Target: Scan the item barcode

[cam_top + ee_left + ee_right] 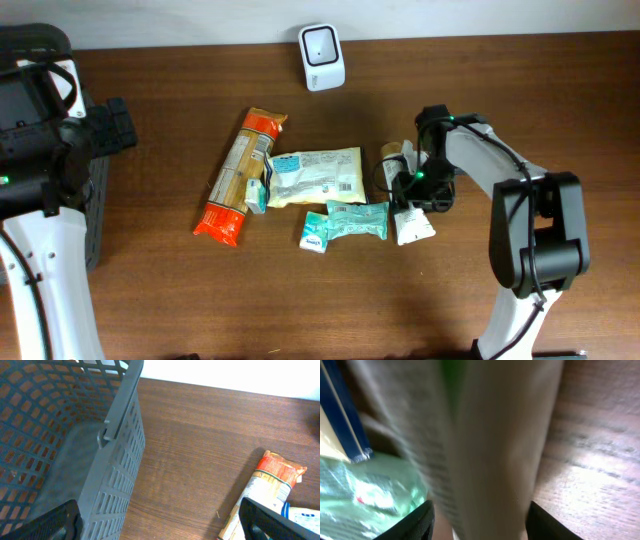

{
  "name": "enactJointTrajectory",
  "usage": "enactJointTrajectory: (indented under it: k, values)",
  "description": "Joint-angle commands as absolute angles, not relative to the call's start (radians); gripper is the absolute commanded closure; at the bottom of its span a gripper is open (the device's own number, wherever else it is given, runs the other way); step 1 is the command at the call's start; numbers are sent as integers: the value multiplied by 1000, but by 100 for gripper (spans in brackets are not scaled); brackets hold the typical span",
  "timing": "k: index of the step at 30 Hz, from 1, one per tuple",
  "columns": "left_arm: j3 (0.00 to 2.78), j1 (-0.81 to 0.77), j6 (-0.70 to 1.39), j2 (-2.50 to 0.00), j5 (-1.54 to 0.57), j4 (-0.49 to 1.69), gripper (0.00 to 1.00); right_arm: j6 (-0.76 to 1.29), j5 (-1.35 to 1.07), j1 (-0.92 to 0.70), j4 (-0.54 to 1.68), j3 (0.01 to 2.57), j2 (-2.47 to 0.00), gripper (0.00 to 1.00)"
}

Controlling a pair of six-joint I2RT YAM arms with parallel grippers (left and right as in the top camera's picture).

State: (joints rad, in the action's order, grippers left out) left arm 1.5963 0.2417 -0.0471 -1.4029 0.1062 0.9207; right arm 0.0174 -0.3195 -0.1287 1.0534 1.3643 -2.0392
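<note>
Closest to us, the right gripper [477, 520] straddles a blurred white packet [495, 435]; its fingertips [415, 522] stand apart on either side of it, though we cannot tell whether they press it. At nine o'clock of that packet lie a teal wrapper [365, 495] and a blue-edged pack [342, 415].

From overhead, the right gripper [420, 195] sits low over the white packet [413, 228], at three o'clock of the pile. Crowding it are the teal wrapper [357, 220], a small white-and-teal box [314, 231], and a pale flat pouch [316, 177]. Farther toward nine o'clock lies a long orange pasta bag [241, 176]. The white scanner [321, 43] stands at twelve o'clock, well apart.

The left gripper [160, 527], spread wide and empty, hangs beside the grey basket [120, 450].
</note>
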Motion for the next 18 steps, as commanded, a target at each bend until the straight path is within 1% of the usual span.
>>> enactJointTrajectory:
  k: [1,3,4,5,6,10,15,18]
  values:
    - [1604,245,-38,-1402,113,919,1,-99,-474,-41,1031,1274,-2019,49]
    - [1604,245,-38,-1402,113,919,1,-101,-540,6,989,1224,-2019,56]
    - [1604,245,-38,-1402,113,919,1,-101,-548,15,977,1215,-2018,65]
    - [1604,245,-38,-1402,113,919,1,-97,-551,14,968,1216,-2018,82]
    - [1604,245,-38,-1402,113,919,1,-97,-569,14,957,1216,-2018,96]
    - [1604,245,-38,-1402,113,919,1,-98,-732,14,963,1278,-1992,96]
    - [1604,245,-38,-1402,113,919,0,-306,-1015,14,1221,1503,-1771,96]
    - [1604,245,-38,-1402,113,919,1,-318,-1146,14,1239,1518,-1674,96]
